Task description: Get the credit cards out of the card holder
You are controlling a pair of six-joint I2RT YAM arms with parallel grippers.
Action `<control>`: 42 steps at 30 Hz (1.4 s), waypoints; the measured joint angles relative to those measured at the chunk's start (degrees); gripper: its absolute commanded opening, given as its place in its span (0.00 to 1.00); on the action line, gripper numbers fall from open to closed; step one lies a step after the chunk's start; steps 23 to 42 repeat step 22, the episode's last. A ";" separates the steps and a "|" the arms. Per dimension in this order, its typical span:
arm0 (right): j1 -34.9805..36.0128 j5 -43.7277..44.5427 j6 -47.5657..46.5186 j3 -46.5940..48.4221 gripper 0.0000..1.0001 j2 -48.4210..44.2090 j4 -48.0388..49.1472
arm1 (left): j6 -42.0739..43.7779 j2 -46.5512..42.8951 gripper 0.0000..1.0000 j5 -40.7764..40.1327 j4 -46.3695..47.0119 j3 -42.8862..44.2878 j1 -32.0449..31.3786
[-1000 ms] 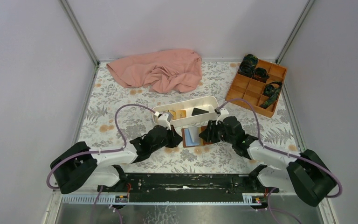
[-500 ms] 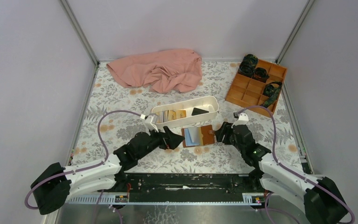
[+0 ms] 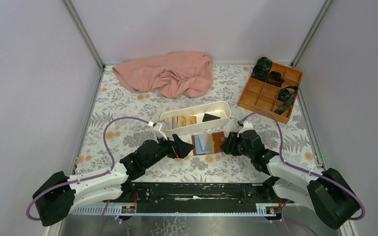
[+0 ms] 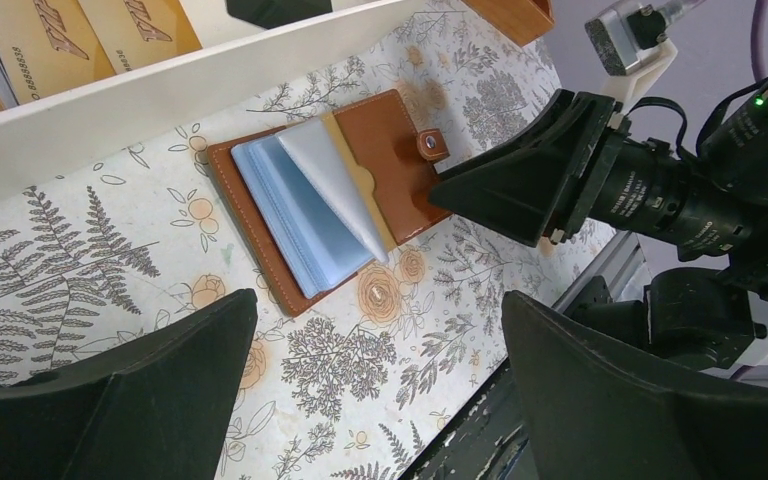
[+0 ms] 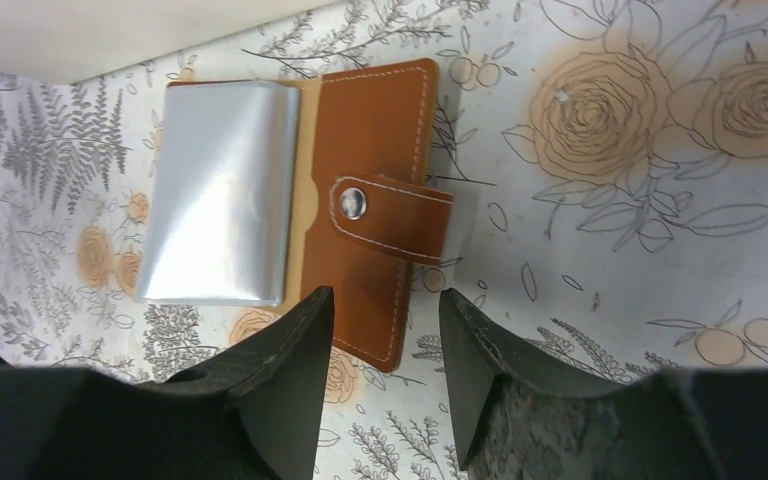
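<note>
Both grippers are standing spread, pinching nothing: left gripper (image 4: 380,310) hovering just left of the one card holder (image 4: 335,195), right gripper (image 5: 380,300) over its snap edge. The holder is lying open on the desk (image 3: 120,101), just beside one white tray (image 4: 160,100) holding credit cards (image 4: 90,35): two yellow-orange, one black, some paler.

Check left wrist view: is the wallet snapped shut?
No, the wallet lies spread open with its snap tab undone.

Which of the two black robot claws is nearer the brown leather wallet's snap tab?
The right gripper: its tips sit beside the snap tab of the brown leather card holder. The left gripper, spread wide, is at the opposite side.
</note>
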 measured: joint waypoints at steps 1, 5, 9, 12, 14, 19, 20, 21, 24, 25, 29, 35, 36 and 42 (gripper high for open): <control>0.00 -0.59 0.00 0.00 0.51 0.02 0.33 | 0.00 0.15 1.00 0.00 0.00 -0.02 0.00; 0.00 -1.18 -0.04 0.00 0.60 -0.96 0.44 | 0.00 0.57 1.00 -0.07 -0.17 -0.02 0.00; 0.00 1.46 -0.50 0.00 0.63 -5.81 -2.38 | 0.02 0.50 1.00 -0.48 -1.46 0.02 0.00; 0.00 4.96 -1.42 0.00 0.63 -10.69 -4.48 | 0.07 -0.46 1.00 -0.85 -3.28 0.02 0.00; -0.02 6.99 -1.64 -0.13 0.63 -12.76 -4.87 | 0.22 -1.51 1.00 -1.14 -3.91 0.02 0.00; -0.04 10.73 -1.73 -3.15 0.63 -14.69 -4.31 | 0.72 -2.78 1.00 -2.16 -4.39 0.02 0.00; -0.04 11.19 -1.73 -3.76 0.63 -14.45 -4.35 | 0.85 -2.78 1.00 -2.23 -4.52 0.02 0.00; -0.04 11.65 -1.73 -4.24 0.63 -14.10 -4.42 | 0.98 -2.75 1.00 -2.34 -4.74 0.04 0.00; -0.04 12.00 -1.75 -4.50 0.63 -13.75 -4.44 | 1.16 -2.67 1.00 -2.45 -5.01 0.04 0.00; -0.04 12.00 -1.75 -4.50 0.63 -13.75 -4.44 | 1.16 -2.67 1.00 -2.45 -5.01 0.04 0.00; -0.04 12.00 -1.75 -4.50 0.63 -13.75 -4.44 | 1.16 -2.67 1.00 -2.45 -5.01 0.04 0.00; -0.04 12.00 -1.75 -4.50 0.63 -13.75 -4.44 | 1.16 -2.67 1.00 -2.45 -5.01 0.04 0.00; -0.04 12.00 -1.75 -4.50 0.63 -13.75 -4.44 | 1.16 -2.67 1.00 -2.45 -5.01 0.04 0.00; -0.04 12.00 -1.75 -4.50 0.63 -13.75 -4.44 | 1.16 -2.67 1.00 -2.45 -5.01 0.04 0.00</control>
